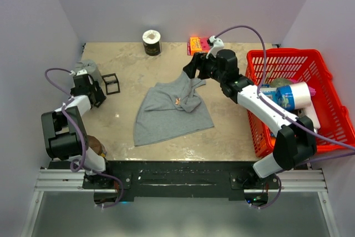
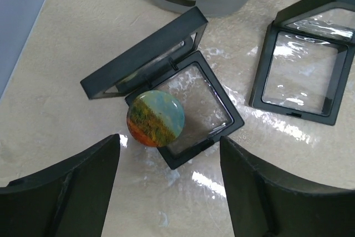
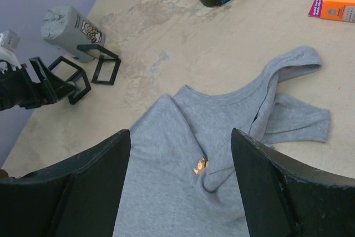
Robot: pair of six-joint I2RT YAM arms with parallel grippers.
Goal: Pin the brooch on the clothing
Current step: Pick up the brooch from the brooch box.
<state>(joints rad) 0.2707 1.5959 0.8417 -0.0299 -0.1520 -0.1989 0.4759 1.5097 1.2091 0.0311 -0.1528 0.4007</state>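
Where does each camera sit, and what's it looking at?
Top: above and behind; looks down on the table; left arm and right arm show.
Left wrist: over a badge in a black case; own fingers show.
Right wrist: over the grey top and brooch; own fingers show.
Shared: top and right wrist both see the brooch.

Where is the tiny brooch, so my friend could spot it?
Look at the big grey tank top lying in the middle of the table. Below its neckline, by a fold, sits the brooch, a tiny orange speck, the only bright spot on the plain grey cloth.
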